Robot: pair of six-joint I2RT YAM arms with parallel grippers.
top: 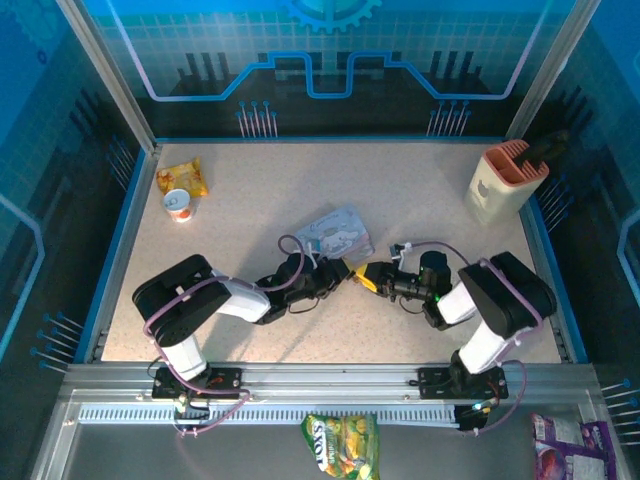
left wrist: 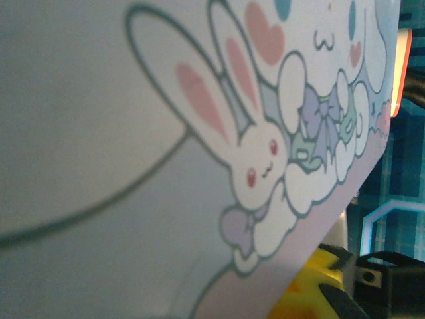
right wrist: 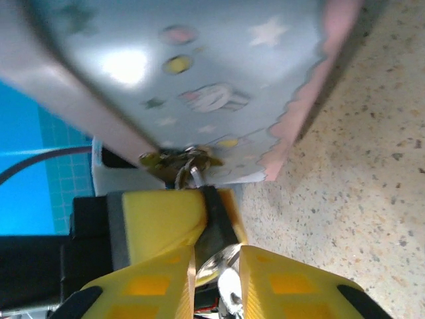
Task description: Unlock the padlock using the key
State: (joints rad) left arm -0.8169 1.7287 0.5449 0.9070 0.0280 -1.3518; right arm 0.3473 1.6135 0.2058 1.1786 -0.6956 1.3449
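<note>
Right gripper yellow fingers nearly together, tin edge overhead

A pale blue tin, printed with a white rabbit and a cartoon dog wearing a purple bow, sits very close to the lens. At five o'clock a yellow end effector finger touches its lower edge, beside black hardware.

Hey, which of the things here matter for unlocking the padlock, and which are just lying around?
For the job:
padlock, hanging at the tin
left gripper
right gripper
key, possibly the shiny bit between the right fingers

Lying about:
yellow snack packet
small cup
beige holder
snack bag
purple packet
</note>
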